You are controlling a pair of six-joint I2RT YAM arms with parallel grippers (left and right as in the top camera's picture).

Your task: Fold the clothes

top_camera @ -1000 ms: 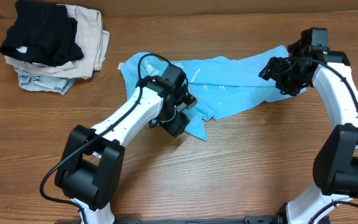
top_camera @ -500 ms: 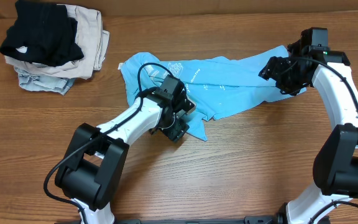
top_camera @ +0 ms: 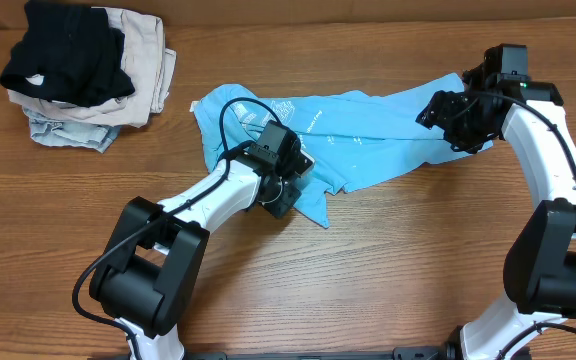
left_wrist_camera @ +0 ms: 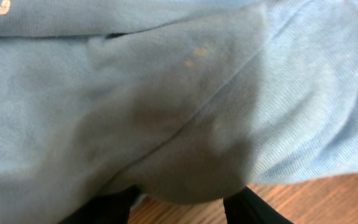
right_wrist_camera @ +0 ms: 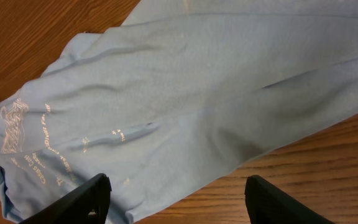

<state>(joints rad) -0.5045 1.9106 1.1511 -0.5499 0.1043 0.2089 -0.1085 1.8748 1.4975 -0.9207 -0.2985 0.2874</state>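
Observation:
The light sky-blue T-shirt [top_camera: 368,130] lies crumpled in a long strip across the far middle of the table, with its lettering [top_camera: 288,108] facing up near the left end. My left gripper [top_camera: 283,195] is low at the shirt's front left flap. In the left wrist view the fabric [left_wrist_camera: 179,93] fills the frame and bulges between the parted fingers [left_wrist_camera: 253,210]. My right gripper [top_camera: 458,125] hovers over the shirt's right end. In the right wrist view it is open [right_wrist_camera: 179,199] above the shirt [right_wrist_camera: 197,81], with its fingers apart and nothing between them.
A stack of folded garments sits at the back left: black [top_camera: 68,50] on top, beige [top_camera: 148,65] beneath it, pale denim [top_camera: 63,130] at the bottom. The wooden table [top_camera: 368,270] extends bare in front of the shirt.
My left arm has come down onto the shirt's front flap. The flap has shifted slightly. The right arm has not moved.

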